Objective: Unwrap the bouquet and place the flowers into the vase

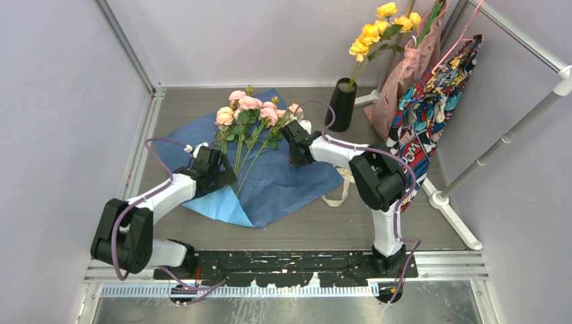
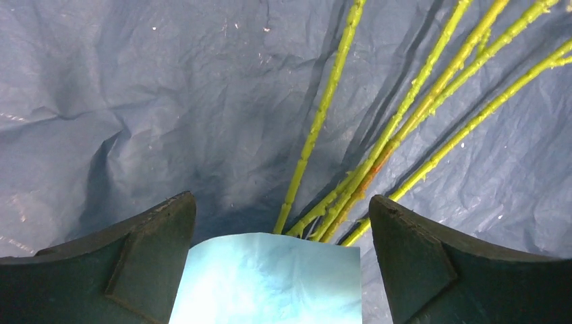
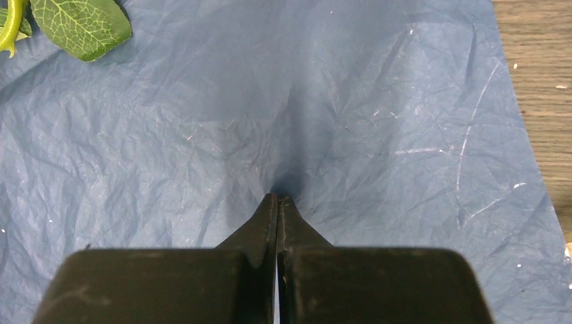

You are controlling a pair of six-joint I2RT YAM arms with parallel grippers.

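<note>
Your vase (image 1: 341,104) is standing upright at the back of the table, just beyond the far corner of the blue paper (image 1: 290,182), and it is holding only the yellow flowers (image 1: 378,30). The pink flowers (image 1: 248,111) are lying outside it on the opened paper, blooms toward the back. Your left gripper (image 2: 280,209) is hanging spread wide near the stems (image 2: 324,115), with a pale folded flap (image 2: 266,277) between its fingers. Your right gripper (image 3: 278,199) is pinching a pucker of the blue paper, fingers pressed together.
</note>
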